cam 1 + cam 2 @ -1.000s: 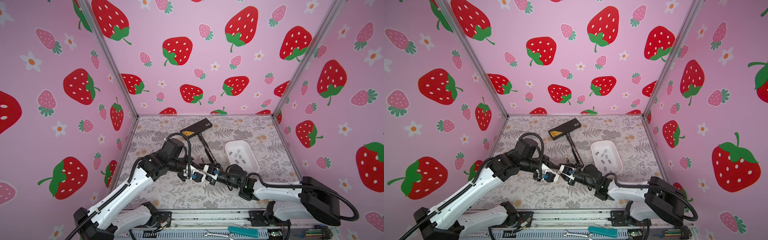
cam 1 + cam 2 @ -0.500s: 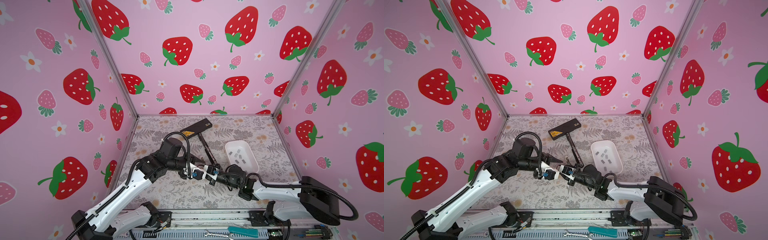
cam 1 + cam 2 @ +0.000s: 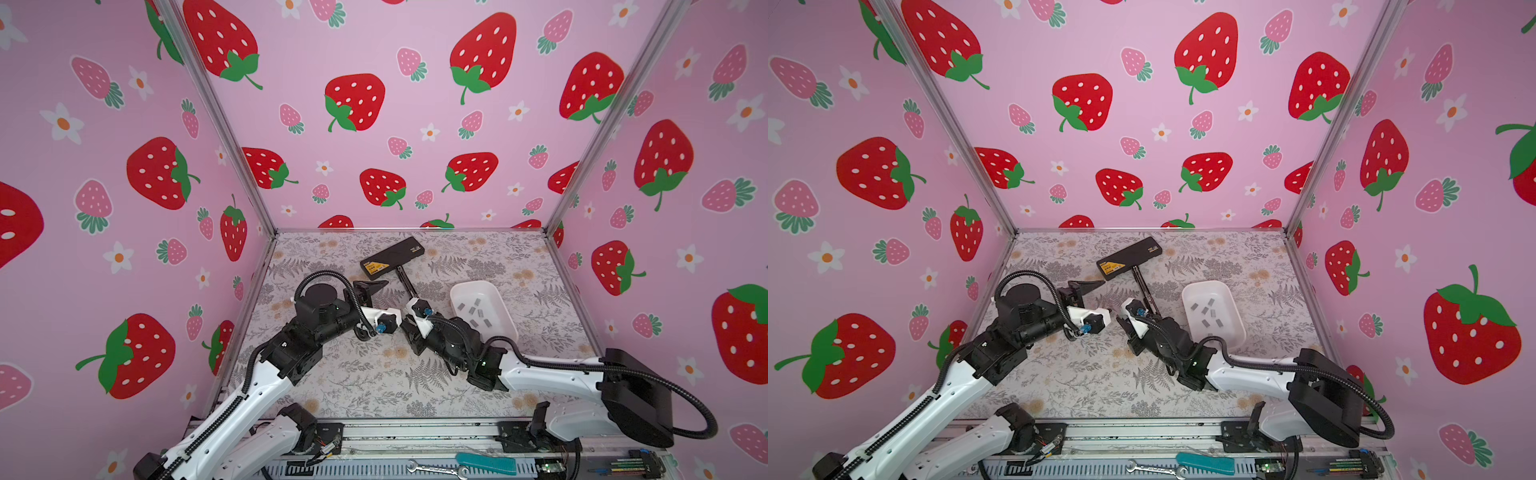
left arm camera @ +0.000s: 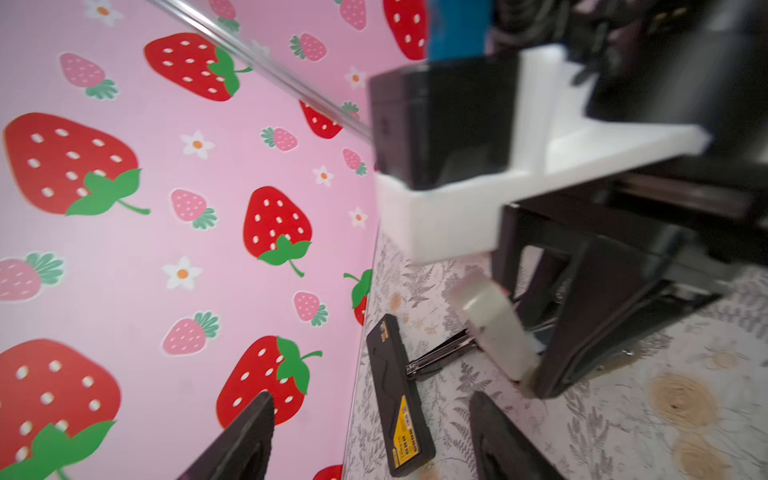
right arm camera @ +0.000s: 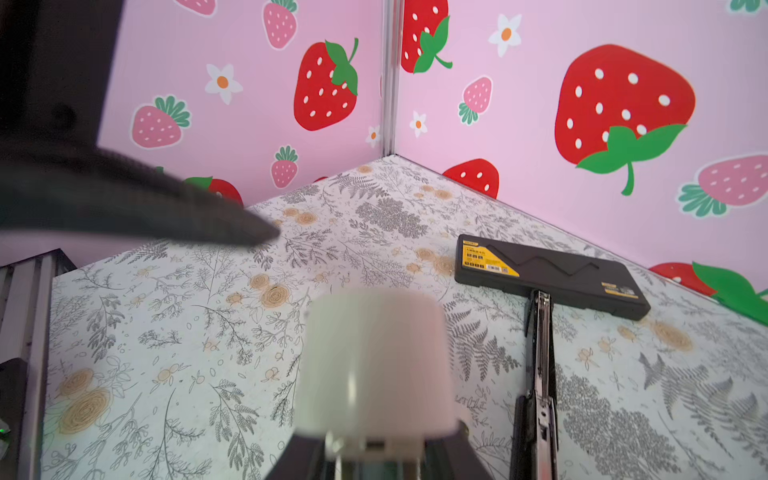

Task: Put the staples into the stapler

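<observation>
Right of centre in a top view, staples (image 3: 476,309) sit in the tray (image 3: 503,322) beside the opened stapler (image 3: 392,257). Left tool (image 3: 376,289) gapes; right tool (image 5: 374,449) pinches a pale block (image 5: 374,361), likely a strip, which must next line up with the stapler.

Counts as I read them: six staples (image 3: 481,312), one white tray (image 3: 473,285), one opened stapler (image 3: 392,256), one white block (image 5: 374,361), one wrench (image 3: 436,471), one teal-handled tool (image 3: 486,463).

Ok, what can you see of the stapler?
The stapler is a long, thin metal-and-black thing, lying opened out. Its far end meets the middle of a flat black case at a right angle, making a T. It lies flat on the floral mat. Only the mat and the case touch it; its near end is hidden.
</observation>
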Tool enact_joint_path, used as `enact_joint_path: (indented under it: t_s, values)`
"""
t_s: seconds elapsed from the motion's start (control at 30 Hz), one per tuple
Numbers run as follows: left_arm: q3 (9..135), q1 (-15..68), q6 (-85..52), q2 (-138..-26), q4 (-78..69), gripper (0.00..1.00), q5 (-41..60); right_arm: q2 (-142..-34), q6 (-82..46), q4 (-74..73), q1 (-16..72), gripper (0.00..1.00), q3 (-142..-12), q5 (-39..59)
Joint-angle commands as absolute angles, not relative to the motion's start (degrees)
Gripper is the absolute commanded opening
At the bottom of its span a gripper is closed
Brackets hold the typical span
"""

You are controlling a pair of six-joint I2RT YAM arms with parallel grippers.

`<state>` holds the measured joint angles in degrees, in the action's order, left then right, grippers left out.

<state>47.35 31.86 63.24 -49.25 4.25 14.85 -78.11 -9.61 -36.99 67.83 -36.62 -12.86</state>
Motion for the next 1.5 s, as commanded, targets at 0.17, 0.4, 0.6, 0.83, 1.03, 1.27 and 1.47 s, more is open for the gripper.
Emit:
enact_joint_path:
  t_s: [0.17,0.4,0.6,0.83,1.03,1.27,1.47]
  values:
    - [48.4,30.9,52.9,-47.5,-9.7,0.87,-8.6,-78.3,-23.8,-26.4,67.7,0.0,-41.4,-10.2]
    - [49.6,30.7,43.6,-42.3,-13.7,0.99,-16.5,-82.2,-32.5,-14.7,67.8,0.0,-46.9,-15.3]
    - [51.5,30.3,33.3,-39.3,-11.5,0.99,-16.0,-93.6,-37.8,-1.3,69.5,0.0,-58.0,-16.6]
    - [65.8,29.5,-11.5,-38.3,13.6,0.99,-19.4,-102.2,-39.4,4.8,71.2,0.0,-63.5,-11.9]
    - [47.7,29.5,-19.0,-24.8,7.5,0.99,-9.3,-105.5,-39.8,6.8,72.3,0.0,-65.7,-11.5]
    - [42.1,29.5,-30.4,-19.7,20.8,0.99,-5.5,-110.2,-40.7,6.6,73.0,0.0,-65.8,-14.0]
    - [39.3,29.5,-38.1,-14.6,36.2,0.99,-18.9,-110.5,-42.0,6.3,73.0,0.0,-62.9,-15.2]
